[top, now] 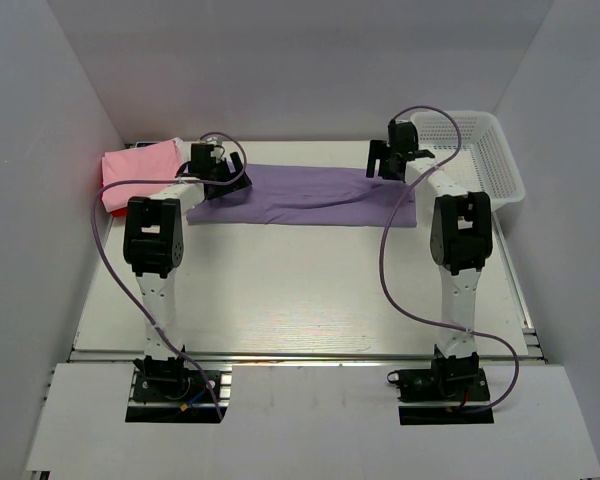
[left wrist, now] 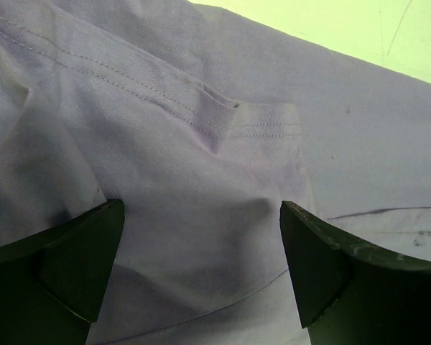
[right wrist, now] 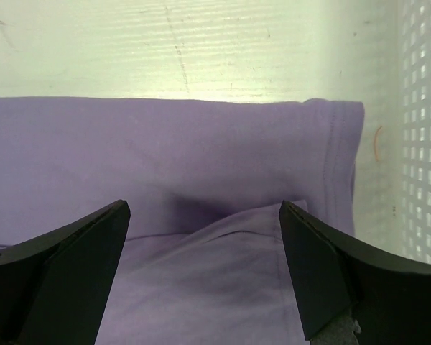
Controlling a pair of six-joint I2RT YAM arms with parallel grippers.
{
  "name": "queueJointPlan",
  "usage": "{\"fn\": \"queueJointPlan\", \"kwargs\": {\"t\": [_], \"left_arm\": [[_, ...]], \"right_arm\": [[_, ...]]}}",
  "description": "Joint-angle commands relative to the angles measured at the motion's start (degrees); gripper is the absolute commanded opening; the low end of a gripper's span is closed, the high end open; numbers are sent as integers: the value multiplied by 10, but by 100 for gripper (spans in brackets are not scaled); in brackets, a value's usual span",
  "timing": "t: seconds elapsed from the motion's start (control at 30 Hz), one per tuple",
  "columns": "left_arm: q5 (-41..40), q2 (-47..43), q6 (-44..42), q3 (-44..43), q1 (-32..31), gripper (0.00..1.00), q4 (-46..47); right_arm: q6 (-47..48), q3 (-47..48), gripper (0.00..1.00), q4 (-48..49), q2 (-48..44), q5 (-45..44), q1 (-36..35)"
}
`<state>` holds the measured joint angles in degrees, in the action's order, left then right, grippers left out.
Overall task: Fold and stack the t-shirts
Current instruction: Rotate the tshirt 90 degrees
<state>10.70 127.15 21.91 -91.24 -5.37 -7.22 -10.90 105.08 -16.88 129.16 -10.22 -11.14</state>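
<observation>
Top external view: plain lavender-purple cotton t-shirt (top: 300,197) lies as a long flat band across the upper middle of the white tabletop (top: 300,300). Left fingers (top: 225,180) sit over its left end, right fingers (top: 383,163) over its right end. Wrist views: both pairs are spread apart and released, with fabric below the gap and nothing pinched. Folded light pink t-shirt (top: 140,165) at upper left, with the edge of a red t-shirt (top: 111,203) showing under it. White plastic mesh basket (top: 485,150) at upper right, just beside the lavender hem.
</observation>
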Motion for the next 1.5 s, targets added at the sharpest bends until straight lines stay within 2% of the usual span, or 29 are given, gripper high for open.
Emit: {"fn": "queueJointPlan", "kwargs": {"t": [0.0, 0.1, 0.23, 0.3, 0.43, 0.5, 0.53, 0.6, 0.63, 0.67, 0.77, 0.8, 0.83, 0.87, 0.9, 1.07, 1.27, 1.47], "left_arm": [[-9, 24, -1, -3, 6, 100, -30], [-2, 31, 4, -10, 6, 100, -24], [5, 60, 4, -62, 6, 100, -37], [11, 96, 4, -94, 6, 100, -50], [51, 183, 23, -244, 6, 100, -80], [70, 217, 40, -312, 6, 100, -73], [90, 255, 50, -339, 6, 100, -64], [131, 293, 81, -412, 1, 100, -45], [144, 309, 93, -431, 1, 100, -15], [151, 337, 120, -451, -6, 100, 6], [151, 368, 143, -470, -28, 100, 63], [157, 369, 148, -470, -41, 100, 76], [158, 374, 148, -470, -49, 100, 104], [151, 374, 148, -470, -57, 100, 105], [151, 379, 148, -470, -73, 100, 105], [136, 397, 143, -471, -112, 100, 130], [73, 391, 125, -466, -131, 100, 160], [74, 391, 119, -488, -136, 100, 223]], "right_arm": [[24, -1, 90, -8, -41, -2, -2], [5, -15, 90, -15, -34, 20, -4], [-51, -20, 90, -34, -21, 41, 1], [-68, -51, 90, -29, -22, 57, -3], [-96, -113, 90, -46, -27, 92, -1], [-115, -194, 90, -47, -51, 91, -9], [-118, -219, 90, -33, -97, 118, -11], [-126, -317, 90, -2, -133, 136, -30], [-127, -398, 90, 1, -147, 176, -46], [-130, -426, 90, 17, -201, 186, -69], [-136, -514, 90, 12, -253, 260, -127], [-141, -529, 90, 13, -266, 294, -178], [-141, -563, 90, 18, -270, 327, -195], [-145, -568, 90, 28, -275, 355, -215], [-142, -573, 90, 30, -276, 369, -267], [-83, -526, 90, 28, -284, 404, -365], [-28, -466, 90, -31, -314, 407, -411], [38, -437, 90, -67, -349, 395, -436]]}}
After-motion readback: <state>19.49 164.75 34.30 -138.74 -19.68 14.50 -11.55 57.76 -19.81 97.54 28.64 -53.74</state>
